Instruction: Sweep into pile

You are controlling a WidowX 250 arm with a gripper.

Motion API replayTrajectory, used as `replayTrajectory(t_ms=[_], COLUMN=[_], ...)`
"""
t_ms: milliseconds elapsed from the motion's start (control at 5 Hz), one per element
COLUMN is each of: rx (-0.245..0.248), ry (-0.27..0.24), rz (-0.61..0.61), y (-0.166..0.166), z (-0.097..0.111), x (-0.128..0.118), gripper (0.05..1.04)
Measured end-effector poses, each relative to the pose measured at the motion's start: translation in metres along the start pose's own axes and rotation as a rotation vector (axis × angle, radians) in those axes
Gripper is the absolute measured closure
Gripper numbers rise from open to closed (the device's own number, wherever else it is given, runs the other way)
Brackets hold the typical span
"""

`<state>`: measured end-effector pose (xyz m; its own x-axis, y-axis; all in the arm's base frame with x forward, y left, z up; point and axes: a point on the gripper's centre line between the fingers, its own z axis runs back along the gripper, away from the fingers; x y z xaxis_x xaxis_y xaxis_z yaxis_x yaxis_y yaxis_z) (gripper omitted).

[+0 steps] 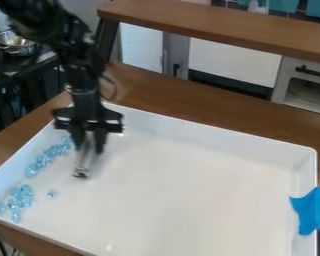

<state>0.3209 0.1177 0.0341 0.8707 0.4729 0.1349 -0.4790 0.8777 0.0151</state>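
Note:
The black gripper (88,144) hangs over the left part of the white tray (189,131), shut on a slim pale-grey tool (86,159). The tool slants down, its darker lower end close to the tray floor. Left of it, along the tray's left side, lies an elongated cluster of light-blue clear pieces (46,157). A second cluster (20,196) sits nearer the front left corner. One small blue piece (52,193) lies apart, to the right of that cluster.
A blue cloth (314,210) hangs over the tray's right rim. Raised walls surround the tray on the wooden table (149,92). Behind stands a wooden shelf (223,30); a metal bowl (17,44) is at the upper left.

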Motion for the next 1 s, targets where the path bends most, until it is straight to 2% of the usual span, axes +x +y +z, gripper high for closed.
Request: replayTrajectory(t_ms=[200, 400, 600, 800, 1000], rx=[-0.004, -0.044, -0.121, -0.162, -0.185], ry=[0.011, 0.014, 0.028, 0.047, 0.041], rz=[0.023, 0.072, 0.148, 0.201, 0.18], y=[0.02, 0.023, 0.013, 0.006, 0.002], z=[-0.002, 0.009, 0.011, 0.015, 0.023], x=[0.0, -0.008, -0.014, -0.021, -0.032], gripper=[0.7, 0.7, 0.7, 0.7, 0.7])
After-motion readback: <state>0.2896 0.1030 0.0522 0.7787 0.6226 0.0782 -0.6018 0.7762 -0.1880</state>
